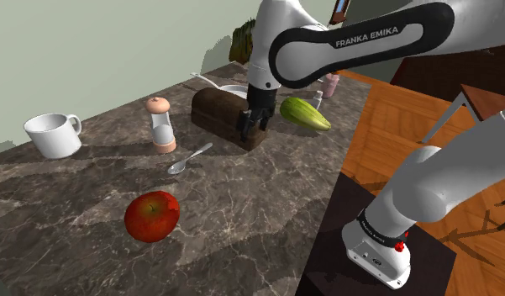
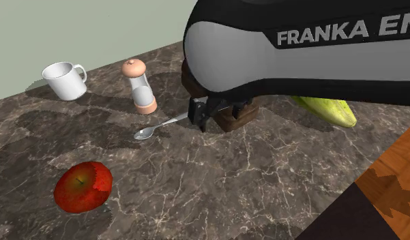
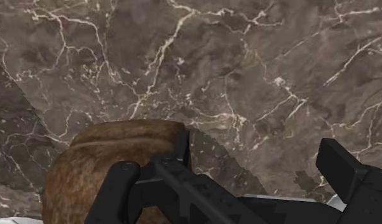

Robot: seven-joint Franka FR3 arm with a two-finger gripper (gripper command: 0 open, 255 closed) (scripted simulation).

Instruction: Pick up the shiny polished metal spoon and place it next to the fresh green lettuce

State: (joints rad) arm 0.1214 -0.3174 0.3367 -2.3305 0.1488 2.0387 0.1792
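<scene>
Item: spoon (image 1: 190, 158). It lay on the bench (image 1: 242, 227), centre-left of the shoulder view, handle pointed up-right toward your fingers (image 3: 346, 173) (spread apart, empty), which hung just beyond its tip.

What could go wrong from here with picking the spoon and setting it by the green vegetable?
The open jaws hang close by the brown loaf, away from the spoon; swinging over could bump the loaf.
The thin spoon lies flat on the counter near the grinder; the jaws might slip off it or knock the grinder.
The green vegetable lies at the counter's far back, so the spoon could be set down short of it.
</scene>
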